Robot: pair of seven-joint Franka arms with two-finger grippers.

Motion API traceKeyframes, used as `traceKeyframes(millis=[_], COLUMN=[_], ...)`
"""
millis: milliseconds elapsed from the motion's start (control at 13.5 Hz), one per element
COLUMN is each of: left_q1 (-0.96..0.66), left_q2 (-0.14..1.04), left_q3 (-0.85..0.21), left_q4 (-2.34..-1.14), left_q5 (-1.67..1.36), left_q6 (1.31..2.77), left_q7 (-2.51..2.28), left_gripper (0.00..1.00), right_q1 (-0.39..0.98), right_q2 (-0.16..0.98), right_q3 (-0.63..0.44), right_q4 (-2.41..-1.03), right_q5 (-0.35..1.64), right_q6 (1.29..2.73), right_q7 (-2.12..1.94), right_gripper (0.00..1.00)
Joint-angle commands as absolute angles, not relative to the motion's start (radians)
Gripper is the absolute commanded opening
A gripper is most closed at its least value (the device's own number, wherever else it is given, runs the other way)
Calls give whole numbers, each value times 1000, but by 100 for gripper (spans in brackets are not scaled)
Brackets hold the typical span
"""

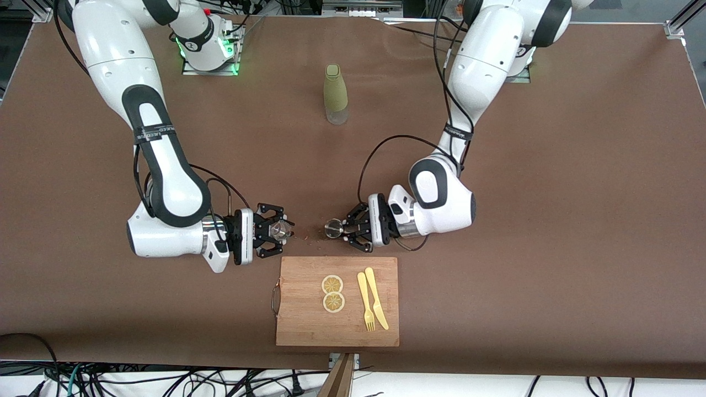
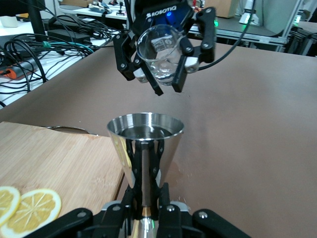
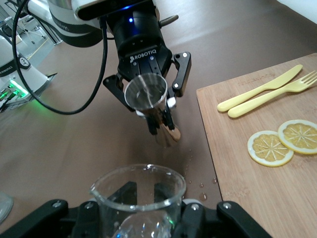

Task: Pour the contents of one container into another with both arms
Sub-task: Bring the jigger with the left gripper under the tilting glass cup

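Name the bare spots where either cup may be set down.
Bare table stretches from the bottle toward each arm's end. Crowded: the gap above the cutting board, where the right gripper holds a glass cup facing the left gripper with its metal cup.

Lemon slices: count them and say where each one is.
2, both on the board beside the fork: one slice farther from the front camera, the other touching it, nearer. None seems hidden.
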State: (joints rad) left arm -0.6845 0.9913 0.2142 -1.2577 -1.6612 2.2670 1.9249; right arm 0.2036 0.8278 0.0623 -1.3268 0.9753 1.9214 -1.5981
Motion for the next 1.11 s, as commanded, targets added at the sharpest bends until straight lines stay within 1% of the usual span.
traceKeyframes(millis=[0, 297, 446, 594, 743, 1040], left_q1=[-741, -778, -784, -796, -799, -795], left_q2=[1081, 1118, 1124, 1135, 1158, 1160], left_q3=[247, 247, 247, 250, 264, 265], left_q4=[-1137, -1088, -1081, -1078, -1049, -1058], left_q5=[-1729, -1732, -1732, -1768, -1798, -1893], left_q6=[2333, 2399, 2414, 2416, 2416, 2373], left_q7=[1873, 1813, 1792, 1796, 1805, 1885], left_gripper=[0, 0, 0, 0, 0, 0], right_q1=[215, 224, 238, 256, 265, 267], right_q2=[798, 785, 785, 785, 785, 785], right_q3=[66, 66, 66, 64, 64, 66], right_q4=[-1330, -1330, -1330, -1330, -1328, -1301], right_q5=[934, 890, 862, 836, 796, 736], right_q6=[1916, 1916, 1916, 1917, 1917, 1914], right_q7=[-1548, -1503, -1482, -1471, -1438, -1382], right_gripper=[27, 27, 27, 27, 27, 27])
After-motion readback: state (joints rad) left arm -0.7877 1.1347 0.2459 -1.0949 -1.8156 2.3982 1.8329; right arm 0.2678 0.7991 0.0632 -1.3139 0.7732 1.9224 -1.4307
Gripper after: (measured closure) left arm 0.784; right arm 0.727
